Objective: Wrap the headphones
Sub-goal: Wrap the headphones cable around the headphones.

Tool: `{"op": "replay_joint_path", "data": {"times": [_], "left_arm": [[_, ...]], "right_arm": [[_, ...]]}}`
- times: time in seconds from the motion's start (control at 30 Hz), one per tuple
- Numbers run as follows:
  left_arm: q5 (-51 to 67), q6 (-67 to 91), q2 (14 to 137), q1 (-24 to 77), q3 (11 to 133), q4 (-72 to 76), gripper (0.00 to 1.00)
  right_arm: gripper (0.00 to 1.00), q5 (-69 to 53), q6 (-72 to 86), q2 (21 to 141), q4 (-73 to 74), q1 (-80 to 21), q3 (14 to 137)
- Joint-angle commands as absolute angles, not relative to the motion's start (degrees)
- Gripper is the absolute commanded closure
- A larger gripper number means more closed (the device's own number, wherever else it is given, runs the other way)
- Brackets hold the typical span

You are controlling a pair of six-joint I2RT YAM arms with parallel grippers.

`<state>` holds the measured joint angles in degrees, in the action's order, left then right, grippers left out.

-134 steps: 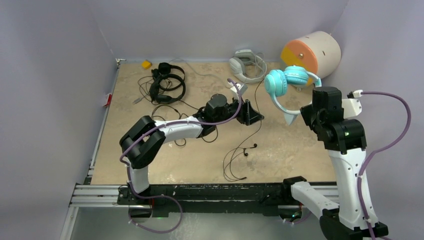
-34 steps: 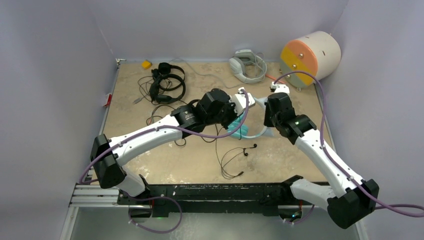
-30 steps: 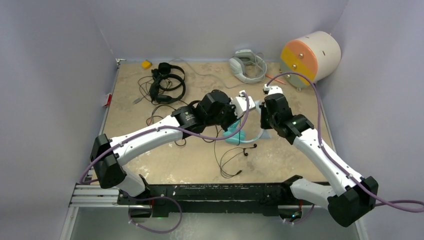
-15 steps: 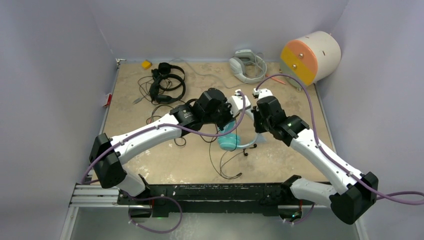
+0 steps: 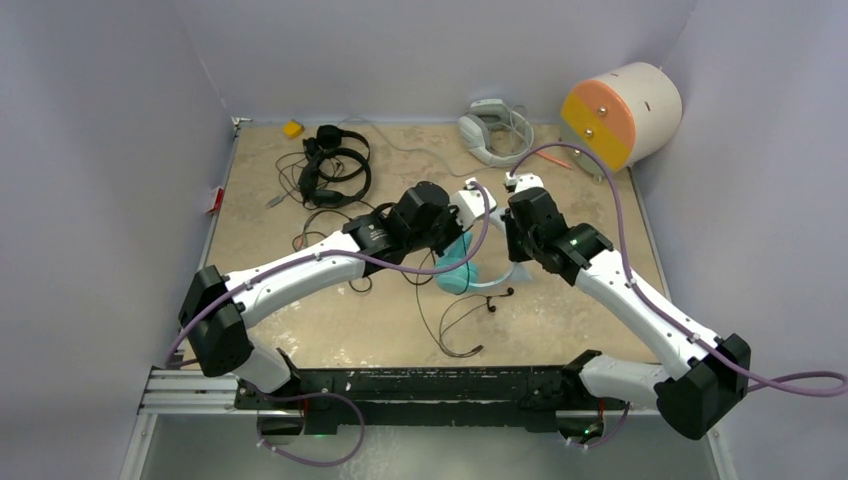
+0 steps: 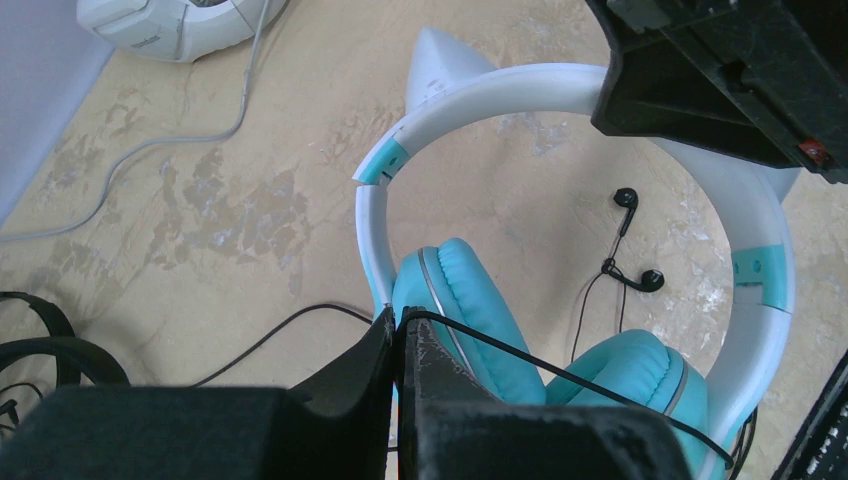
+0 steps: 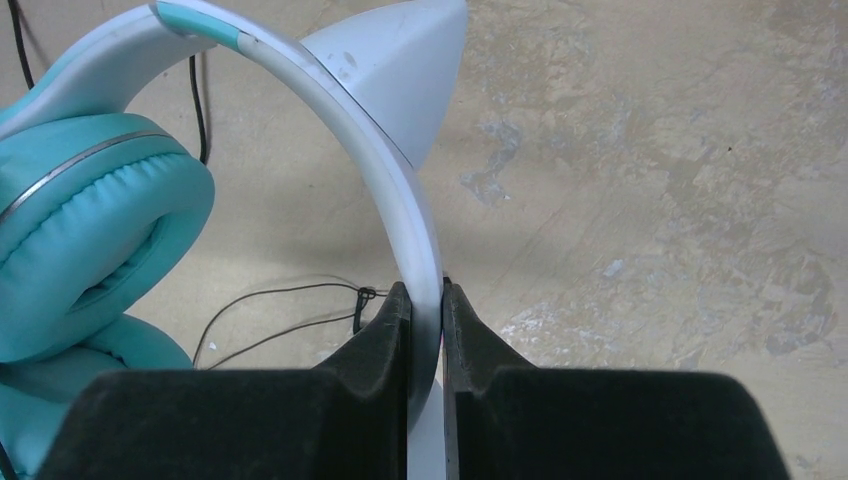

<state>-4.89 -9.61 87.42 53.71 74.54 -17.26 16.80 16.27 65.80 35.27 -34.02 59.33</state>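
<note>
The teal headphones (image 5: 457, 272) with the white cat-ear band (image 6: 470, 105) hang low over the middle of the table, ear cups (image 6: 468, 322) down. My right gripper (image 7: 427, 290) is shut on the band (image 7: 398, 190) just below one cat ear (image 7: 395, 60). My left gripper (image 6: 397, 322) is shut on the thin black cord (image 6: 560, 375), which runs taut across both teal cups. In the top view, both wrists meet over the headphones, and the fingertips are hidden there. Two black headphones (image 5: 335, 165) with loose cords lie at the back left.
A white-grey headset (image 5: 492, 130) lies at the back middle. A cream and orange cylinder (image 5: 620, 110) stands at the back right, and a small yellow block (image 5: 292, 128) at the back left. Black earbuds (image 5: 495, 300) and their thin cord (image 5: 455, 330) lie under the headphones.
The right arm has brought the teal headphones down from the far right to the table's middle. Over the last second both grippers and the headphones slid slightly left.
</note>
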Motion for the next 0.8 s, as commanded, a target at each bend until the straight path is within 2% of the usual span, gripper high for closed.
{"op": "replay_joint_path", "data": {"times": [0.0,0.3,0.43,0.47,0.5,0.77], "left_arm": [[-13.64,-10.54,86.23,52.04,74.31,-8.22,1.00],[-14.64,-8.83,87.89,51.50,75.37,-8.37,0.98],[-13.06,-8.14,88.90,50.84,76.63,-9.71,0.92],[-12.53,-8.03,89.20,50.76,76.90,-10.14,0.92],[-11.52,-7.89,89.38,50.63,77.12,-10.55,1.00],[-1.98,-2.97,90.05,46.61,76.83,-11.04,1.00]], "right_arm": [[1.00,12.55,14.50,65.63,40.60,-35.26,61.40],[1.00,9.39,13.65,64.46,40.12,-35.24,61.15],[1.00,9.14,13.53,64.54,40.55,-35.22,61.10],[1.00,9.10,13.52,64.50,40.59,-35.24,61.00],[1.00,9.08,13.61,64.44,40.57,-35.24,60.95],[1.00,2.30,13.70,61.70,39.21,-35.21,61.25]]}}
